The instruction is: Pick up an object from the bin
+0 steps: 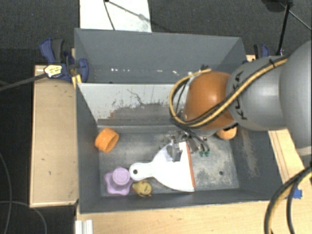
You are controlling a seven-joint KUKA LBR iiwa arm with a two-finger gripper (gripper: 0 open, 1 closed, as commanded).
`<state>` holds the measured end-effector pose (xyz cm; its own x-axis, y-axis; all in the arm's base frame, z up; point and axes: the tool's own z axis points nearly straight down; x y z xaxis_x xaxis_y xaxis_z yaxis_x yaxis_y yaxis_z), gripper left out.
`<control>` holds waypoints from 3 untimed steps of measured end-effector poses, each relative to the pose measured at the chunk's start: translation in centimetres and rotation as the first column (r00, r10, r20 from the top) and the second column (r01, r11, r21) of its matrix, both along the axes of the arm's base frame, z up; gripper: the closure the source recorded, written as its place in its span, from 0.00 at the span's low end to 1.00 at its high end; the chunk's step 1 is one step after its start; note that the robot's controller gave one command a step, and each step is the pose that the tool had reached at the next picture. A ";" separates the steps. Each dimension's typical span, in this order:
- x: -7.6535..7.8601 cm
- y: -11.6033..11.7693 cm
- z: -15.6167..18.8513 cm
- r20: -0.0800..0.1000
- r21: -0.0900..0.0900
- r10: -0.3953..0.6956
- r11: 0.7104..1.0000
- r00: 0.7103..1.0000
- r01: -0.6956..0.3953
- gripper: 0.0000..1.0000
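My gripper (188,152) hangs low over the middle of the bin, below the orange dome on the wrist. It is open, with one finger (174,152) on the upper part of a white scraper and the other finger (203,150) to the right of it. The white scraper (168,173) lies flat, its orange edge to the right and its rounded handle pointing left. The top corner of its blade sits between my fingers, which are not closed on it.
An orange cup-shaped piece (107,139) lies at the left wall. A purple toy (117,181) and a small yellowish lump (142,188) sit at the front left by the scraper's handle. Another orange thing (226,132) peeks out under the arm at the right.
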<state>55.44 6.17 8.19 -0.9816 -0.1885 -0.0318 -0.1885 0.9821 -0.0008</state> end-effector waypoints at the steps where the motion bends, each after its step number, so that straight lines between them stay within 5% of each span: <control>1: 0.0 0.0 0.0 0.000 0.000 -0.001 1.000 1.000 0.001 1.00; 2: -0.6 -1.0 8.4 -0.029 -0.004 0.032 0.999 0.999 -0.032 1.00; 3: -0.6 -1.0 8.4 -0.029 -0.004 0.031 1.000 0.999 -0.031 1.00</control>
<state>54.82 5.12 16.60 -0.9758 -0.2187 -0.0023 -0.2187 0.9758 0.0005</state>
